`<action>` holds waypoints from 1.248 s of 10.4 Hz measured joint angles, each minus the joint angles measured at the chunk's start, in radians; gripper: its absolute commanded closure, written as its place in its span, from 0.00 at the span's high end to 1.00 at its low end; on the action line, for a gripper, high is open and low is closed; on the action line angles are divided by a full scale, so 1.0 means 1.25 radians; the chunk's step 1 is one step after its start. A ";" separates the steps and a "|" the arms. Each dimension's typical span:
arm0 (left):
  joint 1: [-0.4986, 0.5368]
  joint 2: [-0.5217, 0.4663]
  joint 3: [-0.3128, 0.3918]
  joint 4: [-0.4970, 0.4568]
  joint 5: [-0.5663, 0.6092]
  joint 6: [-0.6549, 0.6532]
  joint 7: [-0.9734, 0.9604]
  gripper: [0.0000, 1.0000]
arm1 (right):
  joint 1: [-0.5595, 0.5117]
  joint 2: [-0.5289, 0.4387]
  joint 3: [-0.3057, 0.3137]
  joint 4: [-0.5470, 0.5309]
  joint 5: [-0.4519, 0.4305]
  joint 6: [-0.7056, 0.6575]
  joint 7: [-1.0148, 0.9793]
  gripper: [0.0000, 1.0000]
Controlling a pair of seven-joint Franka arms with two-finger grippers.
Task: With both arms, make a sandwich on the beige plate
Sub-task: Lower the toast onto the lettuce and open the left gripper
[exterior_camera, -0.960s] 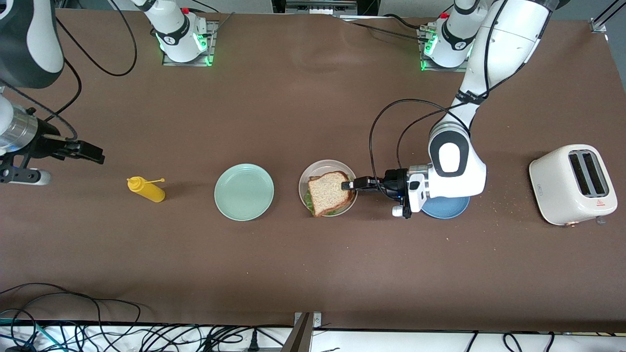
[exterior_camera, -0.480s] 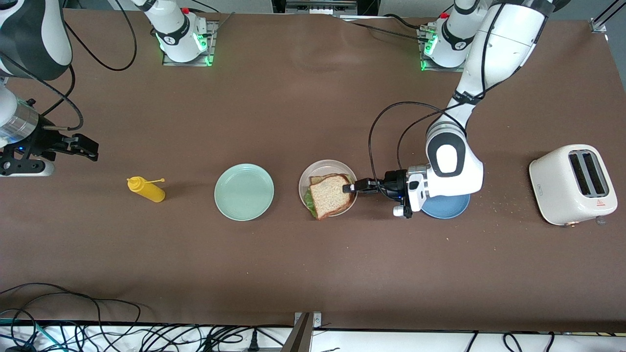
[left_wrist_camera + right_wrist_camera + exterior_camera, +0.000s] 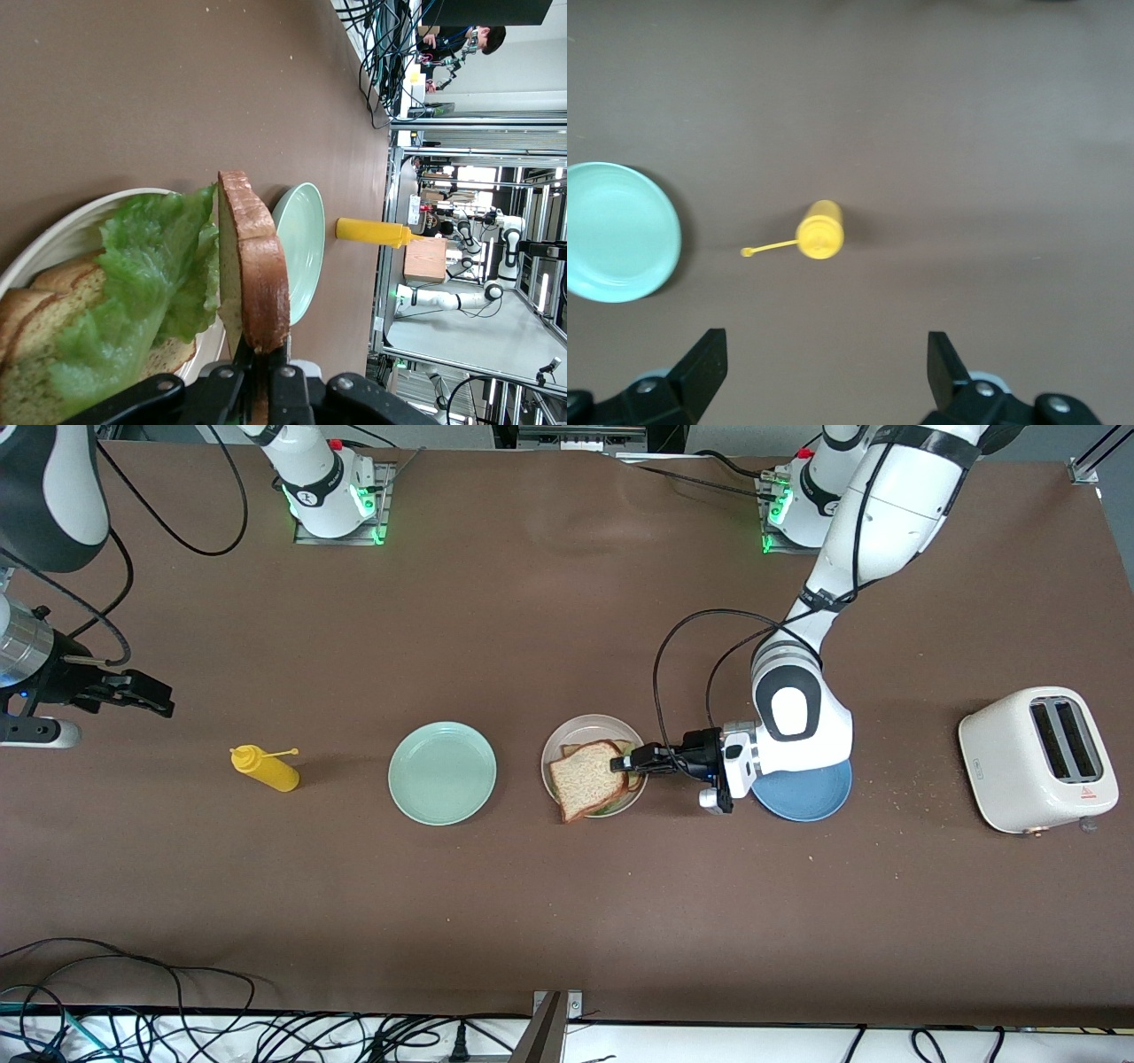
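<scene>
I have the left claw (image 3: 623,763) pinched shut on one crust edge of the top slice of white bread (image 3: 586,778), holding it over the round pale beige plate (image 3: 560,747). In the left wrist view the slice (image 3: 252,270) stands on edge straight out from the claw (image 3: 263,375), with the ruffled green lettuce leaf (image 3: 146,292) and the lower bread slice (image 3: 40,310) lying on the plate (image 3: 53,243) just beside it. I judge the bread light, soft and crumbly, so an edge grip could tear it or let it sag; a light hold on the crust suits it best. The lettuce looks limp and could slide.

The round blue plate (image 3: 811,797) sits under my left wrist, the mint-green plate (image 3: 442,772) lies past the beige one, and nothing blocks the drop. The white toaster (image 3: 1036,757) stands well apart on the desk (image 3: 567,912).

The right claw (image 3: 146,695) waits wide open and empty over the desk, near the yellow squeeze bottle (image 3: 819,232).
</scene>
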 measured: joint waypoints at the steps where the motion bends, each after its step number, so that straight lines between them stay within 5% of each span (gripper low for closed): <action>1: 0.000 0.000 0.001 -0.002 0.000 0.000 0.012 0.17 | 0.000 0.003 -0.002 0.000 0.013 0.000 0.002 1.00; 3: 0.001 0.000 0.003 -0.010 0.000 0.001 0.081 0.72 | 0.004 0.006 -0.002 0.002 0.017 -0.001 0.004 1.00; 4: 0.004 0.002 0.005 -0.016 0.000 0.002 0.122 0.89 | 0.006 0.006 -0.001 0.003 0.017 -0.001 0.005 1.00; 13: 0.036 -0.006 0.010 -0.017 0.002 0.003 0.155 1.00 | 0.020 0.006 0.003 0.004 0.017 -0.002 0.006 1.00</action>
